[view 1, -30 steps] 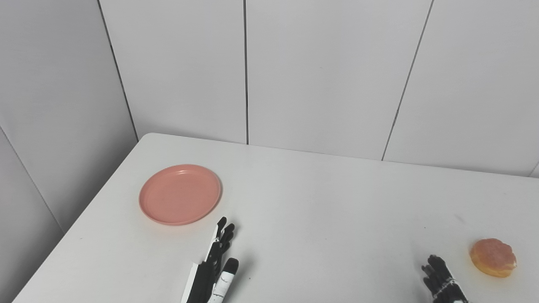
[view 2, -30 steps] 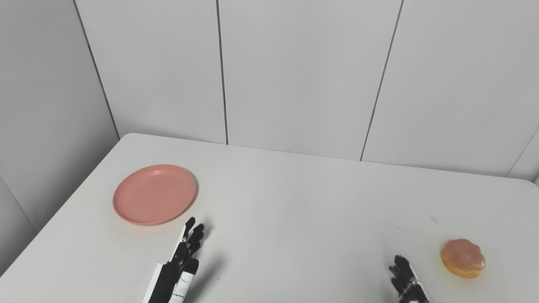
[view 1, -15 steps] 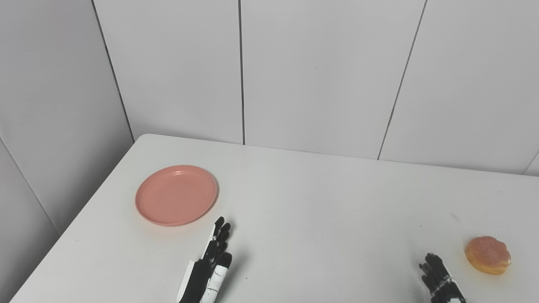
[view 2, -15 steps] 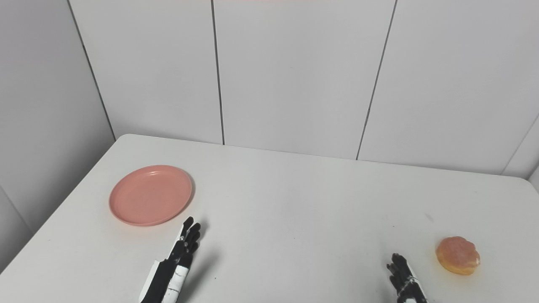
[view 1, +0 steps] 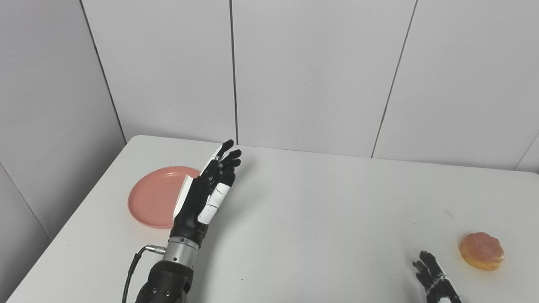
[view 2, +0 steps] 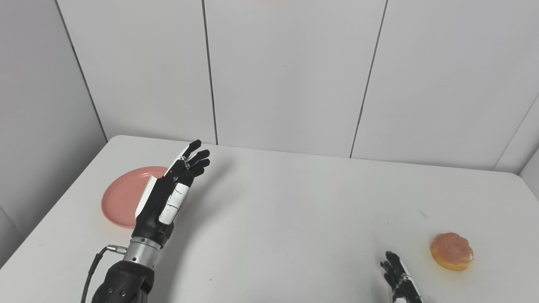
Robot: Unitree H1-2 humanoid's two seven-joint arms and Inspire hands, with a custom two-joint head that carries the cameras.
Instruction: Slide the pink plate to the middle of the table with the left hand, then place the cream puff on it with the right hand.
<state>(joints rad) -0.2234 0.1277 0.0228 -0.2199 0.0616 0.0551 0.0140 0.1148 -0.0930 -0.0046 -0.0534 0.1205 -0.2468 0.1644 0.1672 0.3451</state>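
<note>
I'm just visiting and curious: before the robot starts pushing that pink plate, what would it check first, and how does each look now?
1. Left hand open, holding nothing: ok.
2. Left hand touching the pink plate: cannot tell; it overlaps the plate's right rim in both views.
3. Plate lying flat on the white table, nothing on it: ok.
4. Middle of the table bare along the slide path: ok.
5. Cream puff at the right side, apart from the path: ok.
6. Right hand low at the near edge, holding nothing: ok.
</note>
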